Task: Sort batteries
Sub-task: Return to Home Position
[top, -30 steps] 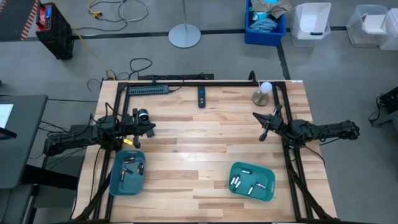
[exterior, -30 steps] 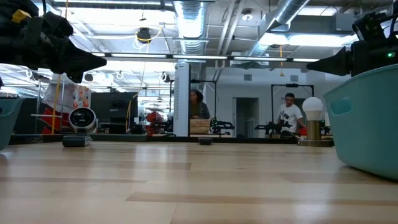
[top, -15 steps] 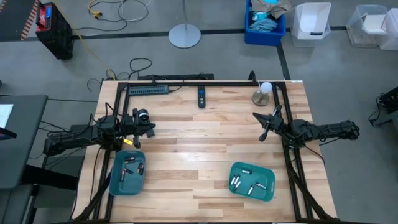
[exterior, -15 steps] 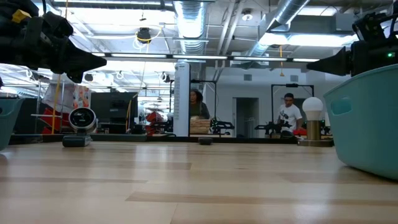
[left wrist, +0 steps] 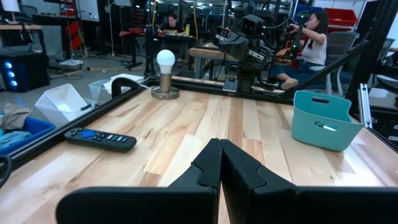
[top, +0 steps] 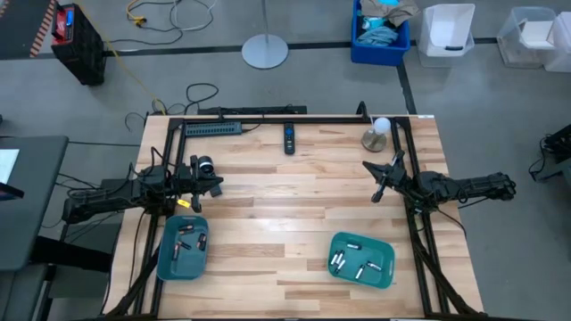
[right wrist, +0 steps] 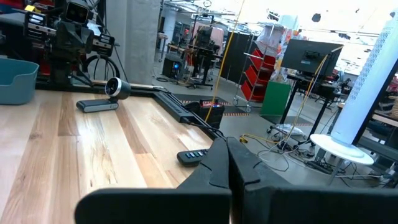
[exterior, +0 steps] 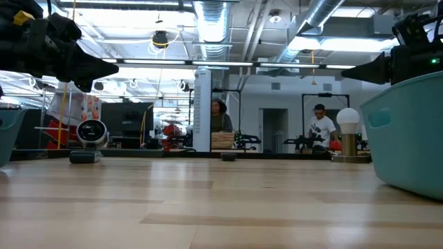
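1. Since the earlier frame we see nothing shifted on the desk (top: pixel 285 205). Both arms and both trays sit where they were. Only a person (exterior: pixel 319 126) in the room behind, seen in the low view, has moved slightly.
2. The left tool (top: pixel 215 185) hangs above the desk's left side. In its wrist view the fingers (left wrist: pixel 208 168) are pressed together, with nothing between them.
3. The right tool (top: pixel 379 191) hangs above the desk's right side, pointing toward the middle. Its fingers (right wrist: pixel 217 165) likewise meet and carry nothing.
4. Just beside the left tool, toward the near edge, lies the left-hand tray (top: pixel 163 259). Several of the batteries (top: pixel 187 234) lie in it, dark ones as far as we can tell.
5. Nearer the front edge than the right tool lies the right-hand tray (top: pixel 382 251), with more batteries, silvery ones, lying loose inside it. We see none on the bare wood.
6. A small webcam (top: pixel 204 165) stands close to the left tool, toward the far edge.
7. Along the far edge we find a power strip (top: pixel 212 128), a black remote (top: pixel 289 137) near the middle, and a bulb lamp (top: pixel 378 132) at the right corner, all well apart from the trays.
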